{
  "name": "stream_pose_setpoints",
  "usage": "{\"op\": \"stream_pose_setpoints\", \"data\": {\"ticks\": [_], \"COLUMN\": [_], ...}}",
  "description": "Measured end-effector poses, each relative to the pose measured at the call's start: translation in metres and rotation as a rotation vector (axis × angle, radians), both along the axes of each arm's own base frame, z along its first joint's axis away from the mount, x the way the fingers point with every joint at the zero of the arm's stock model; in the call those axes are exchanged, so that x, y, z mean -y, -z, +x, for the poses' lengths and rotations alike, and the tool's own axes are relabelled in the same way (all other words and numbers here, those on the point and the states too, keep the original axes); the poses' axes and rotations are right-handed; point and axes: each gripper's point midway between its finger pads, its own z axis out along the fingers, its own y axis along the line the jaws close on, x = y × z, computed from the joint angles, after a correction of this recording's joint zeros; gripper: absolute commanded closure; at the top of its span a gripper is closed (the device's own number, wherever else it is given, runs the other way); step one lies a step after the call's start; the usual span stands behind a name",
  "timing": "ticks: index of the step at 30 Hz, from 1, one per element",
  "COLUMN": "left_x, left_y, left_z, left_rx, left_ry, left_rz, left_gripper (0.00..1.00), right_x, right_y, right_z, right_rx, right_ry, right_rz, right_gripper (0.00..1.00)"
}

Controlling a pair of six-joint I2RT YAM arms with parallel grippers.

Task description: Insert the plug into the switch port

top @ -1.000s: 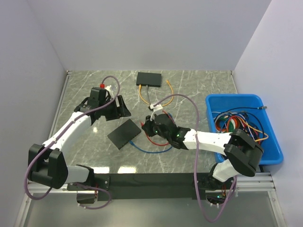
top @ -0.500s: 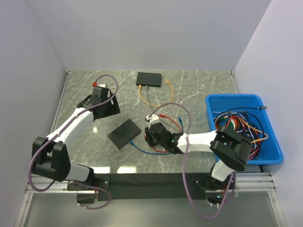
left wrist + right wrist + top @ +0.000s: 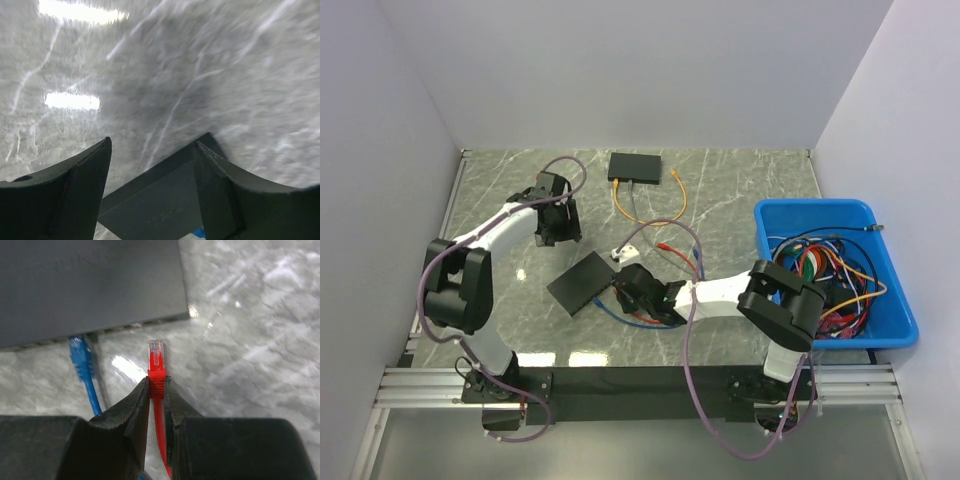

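A black network switch (image 3: 586,281) lies tilted near the table's middle; its port edge shows in the right wrist view (image 3: 90,287). A blue cable's plug (image 3: 80,356) sits in one of its ports. My right gripper (image 3: 157,385) is shut on the red cable's plug (image 3: 156,362), clear tip pointing at the switch's port edge, a short gap away. In the top view the right gripper (image 3: 628,284) sits at the switch's right edge. My left gripper (image 3: 558,226) is open and empty above the switch's far corner (image 3: 165,195).
A second black switch (image 3: 635,166) with an orange and a grey cable lies at the back. A blue bin (image 3: 835,270) full of coloured cables stands on the right. Red and blue cable loops (image 3: 645,315) lie under the right arm.
My right gripper has carried the red plug down to the switch's port edge. My left gripper has come down above the switch's far corner.
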Motion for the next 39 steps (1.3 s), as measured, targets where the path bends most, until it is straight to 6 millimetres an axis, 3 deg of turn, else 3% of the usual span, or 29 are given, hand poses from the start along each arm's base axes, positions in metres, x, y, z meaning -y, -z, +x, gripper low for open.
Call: {"op": "stream_pose_setpoints", "data": {"ticks": [3, 16, 39], "left_x": [-0.002, 0.010, -0.006], "left_y": [0.017, 0.049, 0.062], "left_z": [-0.007, -0.027, -0.033], "left_rx": [-0.063, -0.176, -0.223], "left_ry": [0.006, 0.084, 0.068], "left_rz": [0.021, 0.068, 0.200], "left_gripper": [0.29, 0.29, 0.30], "right_x": [-0.008, -0.022, -0.017], "right_y": [0.000, -0.001, -0.001], "right_z": [0.002, 0.003, 0.006], "right_rx": [0.004, 0.012, 0.017], "right_ry": [-0.003, -0.006, 0.016], "right_rz": [0.000, -0.028, -0.077], "right_gripper": [1.00, 1.00, 1.00]}}
